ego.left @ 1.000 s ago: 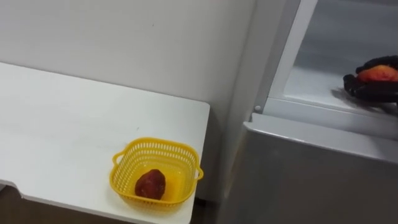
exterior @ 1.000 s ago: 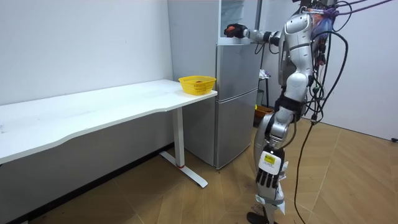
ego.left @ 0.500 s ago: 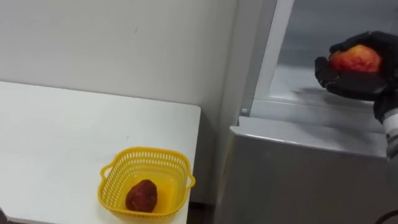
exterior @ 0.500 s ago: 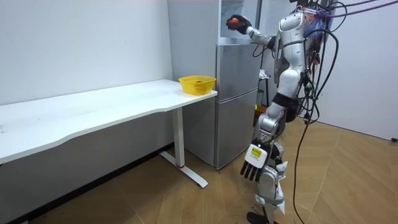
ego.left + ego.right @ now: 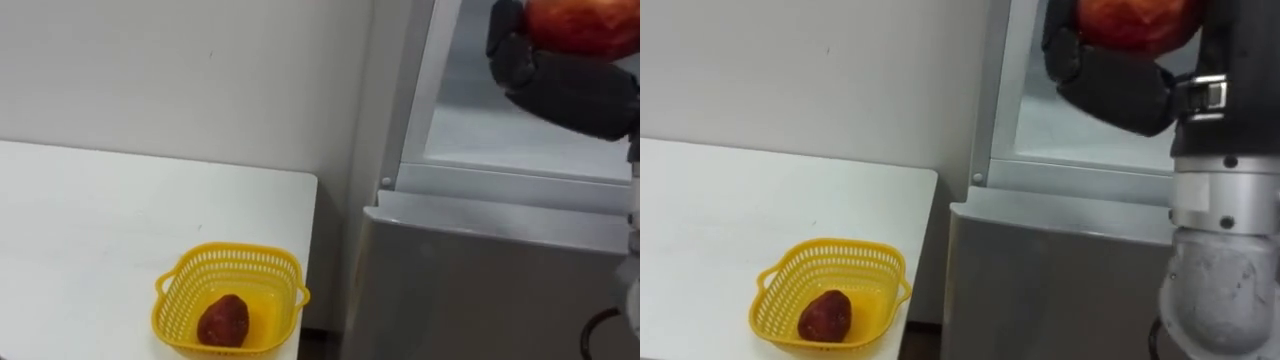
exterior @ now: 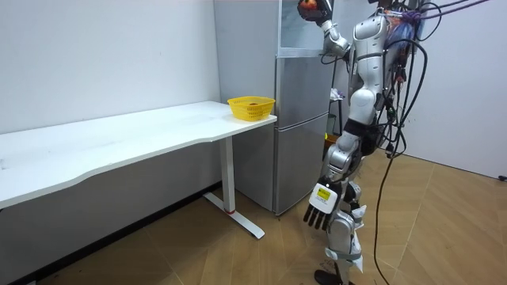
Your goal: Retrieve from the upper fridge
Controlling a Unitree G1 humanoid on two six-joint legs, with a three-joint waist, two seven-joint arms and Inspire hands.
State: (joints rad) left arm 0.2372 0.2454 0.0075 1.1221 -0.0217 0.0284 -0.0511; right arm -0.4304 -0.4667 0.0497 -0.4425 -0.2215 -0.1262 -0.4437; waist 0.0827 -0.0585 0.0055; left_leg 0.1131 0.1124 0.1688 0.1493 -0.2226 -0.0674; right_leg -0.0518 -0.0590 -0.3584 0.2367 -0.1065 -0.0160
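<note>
At the left lies the white bench (image 5: 90, 220), with a yellow basket (image 5: 232, 254) at its near right corner, lower centre of the frame, and a dark fruit (image 5: 223, 322) lying in it. Right of the bench stands the grey fridge (image 5: 480, 280), its upper compartment open. At the upper right, the right hand (image 5: 565, 90) is curled round a red fruit (image 5: 580, 22), held in front of the opening and clear of the shelf. In the room view the left hand (image 6: 319, 215) hangs by the leg, fingers relaxed, holding nothing. The fetching looks done and the carry is the step in hand. Next the arm likely needs to swing left and down over the basket, passing the fridge's edge without loosening the grasp. No writing can be read.
</note>
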